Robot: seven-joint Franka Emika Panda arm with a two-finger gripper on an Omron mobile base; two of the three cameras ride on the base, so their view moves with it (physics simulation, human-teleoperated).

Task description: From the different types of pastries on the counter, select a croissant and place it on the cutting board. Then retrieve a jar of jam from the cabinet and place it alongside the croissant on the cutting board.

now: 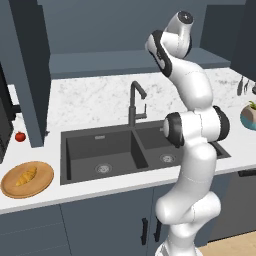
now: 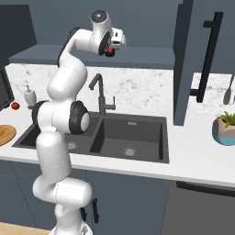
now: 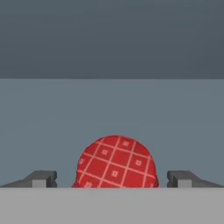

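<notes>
Hand view, end effector (image 3: 112,178) wide open, straddling jar of jam (image 3: 116,162)

Place: a rendered home kitchen.
Worktop: a white marbled desk (image 1: 100,100) is running along the wall over dark slate-blue base units (image 1: 100,225).
Sink: a dark double-bowl sink (image 1: 107,150) is sitting at the desk's front edge, with a black tap (image 1: 135,102) standing behind it.
Storage: dark wall cabinets (image 2: 193,59) are hanging above.
Food and ware: a croissant (image 1: 26,176) is lying on a round wooden plate (image 1: 42,186) near the desk's left end; a potted plant (image 2: 226,127) is standing at the right end.
</notes>
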